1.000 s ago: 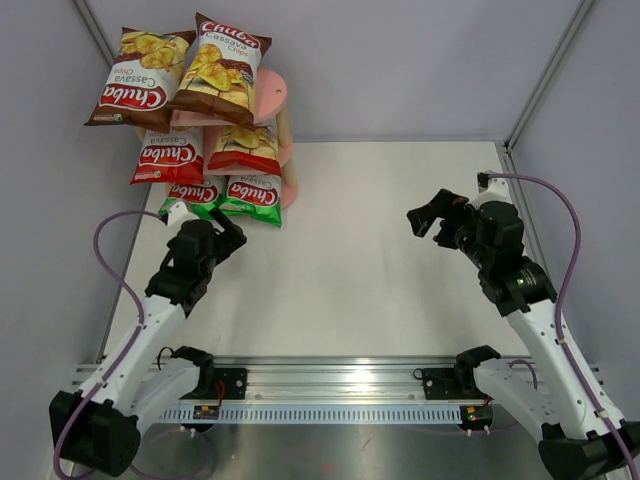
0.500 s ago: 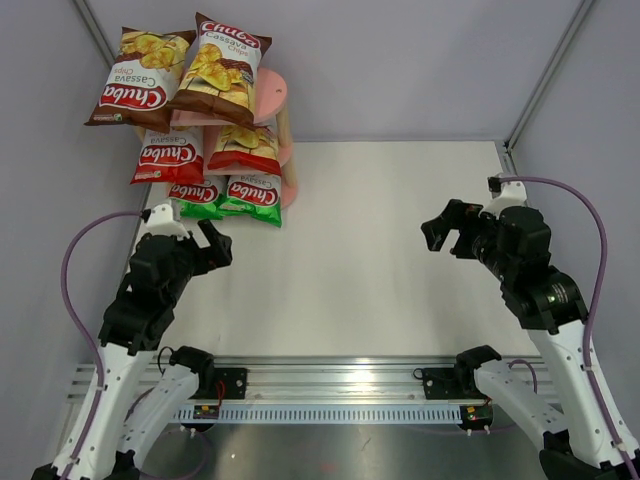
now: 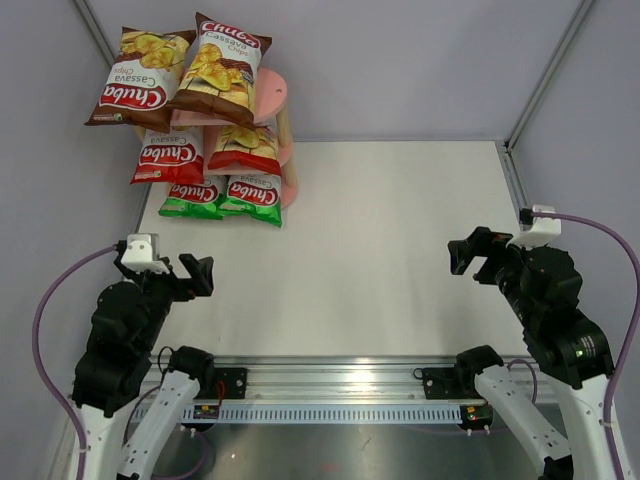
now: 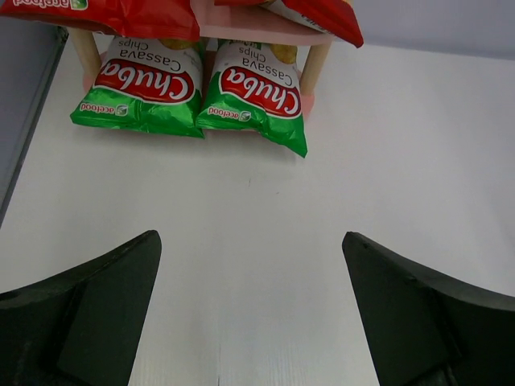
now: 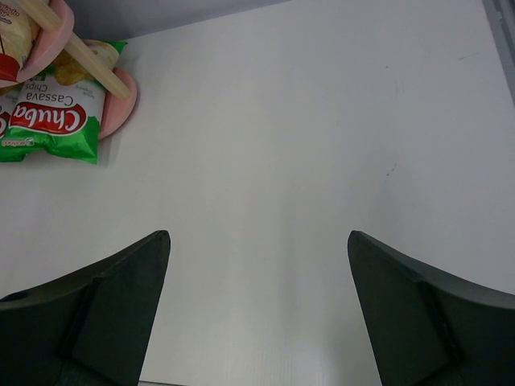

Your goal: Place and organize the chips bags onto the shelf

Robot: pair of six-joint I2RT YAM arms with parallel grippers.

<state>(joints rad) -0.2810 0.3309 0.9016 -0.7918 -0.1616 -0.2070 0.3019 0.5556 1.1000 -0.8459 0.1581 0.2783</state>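
The pink shelf (image 3: 274,92) stands at the table's far left. Two brown bags (image 3: 218,68) lie on its top board, two red-white bags (image 3: 243,150) on the middle, two green bags (image 3: 250,196) on the bottom. The green bags (image 4: 256,95) show at the upper left to middle of the left wrist view; one green bag (image 5: 53,125) shows top left in the right wrist view. My left gripper (image 3: 195,275) is open and empty at the near left, well short of the shelf. My right gripper (image 3: 470,255) is open and empty at the near right.
Grey walls close in the white table (image 3: 380,230) on the left, back and right. A metal rail (image 3: 330,385) with both arm bases runs along the near edge. Purple cables loop beside each arm.
Both arms have drawn back toward the near edge and apart: the left gripper away from the green bags, the right gripper rightward and nearer. Both stay open. The bags have not moved.
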